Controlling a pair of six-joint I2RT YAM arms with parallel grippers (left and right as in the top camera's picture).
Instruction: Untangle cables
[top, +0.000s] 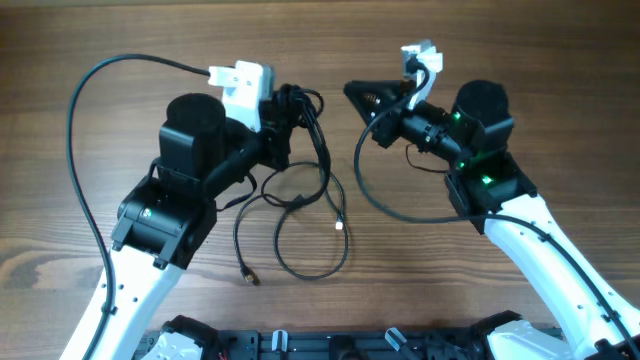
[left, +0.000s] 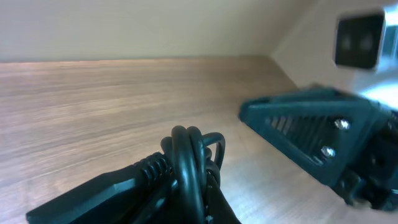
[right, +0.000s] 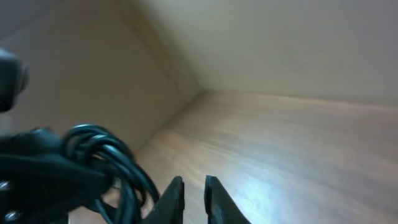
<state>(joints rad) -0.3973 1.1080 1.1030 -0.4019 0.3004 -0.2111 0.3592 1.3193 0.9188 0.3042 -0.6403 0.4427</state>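
My left gripper (top: 285, 125) is shut on a bunch of the thin black cables (top: 305, 110) and holds it above the wooden table. In the left wrist view the cable loops (left: 186, 155) sit between the jaws. More cable hangs down in tangled loops (top: 300, 205) onto the table. One end has a silver tip (top: 340, 226) and one a gold tip (top: 249, 279). My right gripper (top: 352, 93) is to the right of the bunch, pointing at it, slightly open and empty. In its wrist view the fingertips (right: 193, 186) are almost together, with the cable bunch (right: 109, 155) to their left.
The thick black wiring of the left arm (top: 80, 130) arcs over the table's left side. The right arm's own wiring (top: 375, 195) loops below its gripper. A black frame (top: 330, 345) runs along the table's front edge.
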